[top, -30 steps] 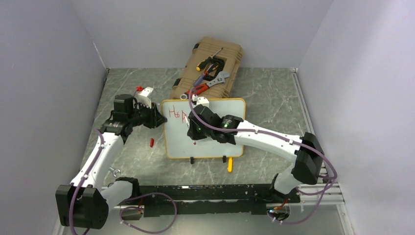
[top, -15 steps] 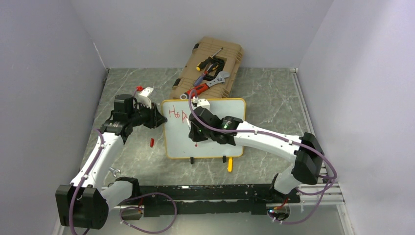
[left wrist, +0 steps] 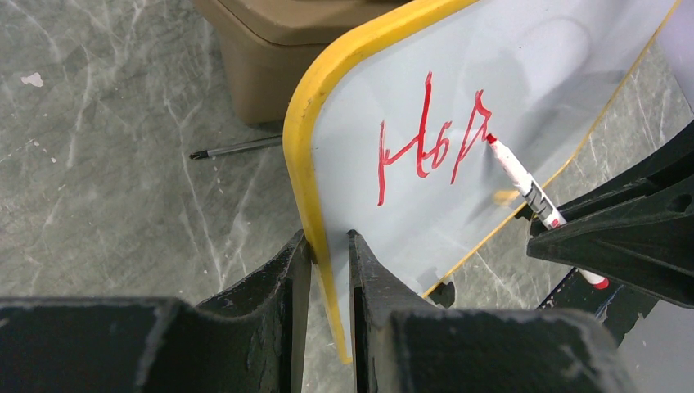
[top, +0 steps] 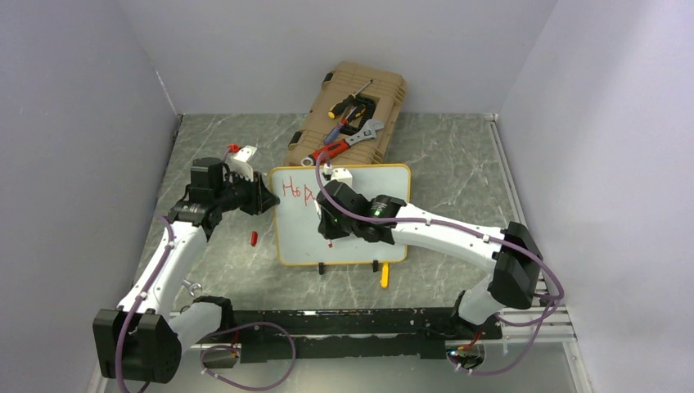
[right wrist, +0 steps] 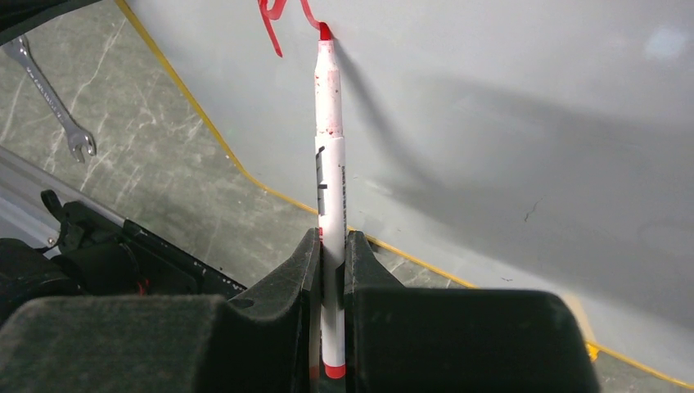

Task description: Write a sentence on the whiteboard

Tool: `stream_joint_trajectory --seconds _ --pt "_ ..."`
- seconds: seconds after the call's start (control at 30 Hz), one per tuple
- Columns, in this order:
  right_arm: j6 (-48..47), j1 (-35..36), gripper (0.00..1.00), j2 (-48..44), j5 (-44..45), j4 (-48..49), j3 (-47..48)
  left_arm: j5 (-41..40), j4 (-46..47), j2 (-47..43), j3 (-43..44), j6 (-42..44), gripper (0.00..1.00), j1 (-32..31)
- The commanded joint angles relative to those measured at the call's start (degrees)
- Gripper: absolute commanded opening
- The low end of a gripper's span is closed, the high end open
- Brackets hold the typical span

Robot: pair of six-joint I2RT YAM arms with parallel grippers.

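Whiteboard: the yellow-framed whiteboard (top: 296, 233) stands around the middle of the table (top: 458, 164), slightly toward the left edge, with its two black feet on the side of the near edge.

Sentence: only the opening of the sentence (left wrist: 430, 147) is on the board. A red H, an o and a third letter sit in the board's upper left corner (the rest of the white face is bare).

Left gripper: the left gripper (left wrist: 327, 254) pinches the board's left rim, one finger on each side of the yellow frame.

Right gripper: the right gripper (right wrist: 330, 246) is clamped on the lower barrel of a white marker (right wrist: 330, 147), and its arm reaches across the board from the near right corner.

Marker: the red tip touches the board at the last red stroke, at the right side of the third letter.

Tool case: a tan tool case (top: 385, 90) lies at the far edge, just behind the board, with hand tools on its lid.

Loose items: a small red piece (top: 254, 238) lies on the table just left of the board, a yellow piece (top: 384, 276) lies by its near right foot, and a small wrench (right wrist: 53, 102) lies toward the near left corner.
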Motion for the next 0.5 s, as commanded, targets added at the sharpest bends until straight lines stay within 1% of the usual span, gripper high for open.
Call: stream_joint_trajectory --seconds 0.0,0.47 --pt "0.2 -1.7 0.00 -2.0 4.8 -2.6 1.2 1.6 -0.8 -0.9 1.1 1.6 0.00 -0.9" --pt "-3.1 -2.6 0.00 -0.5 4.0 -0.4 3.8 1.6 -0.7 -0.8 1.1 1.7 0.00 -1.0"
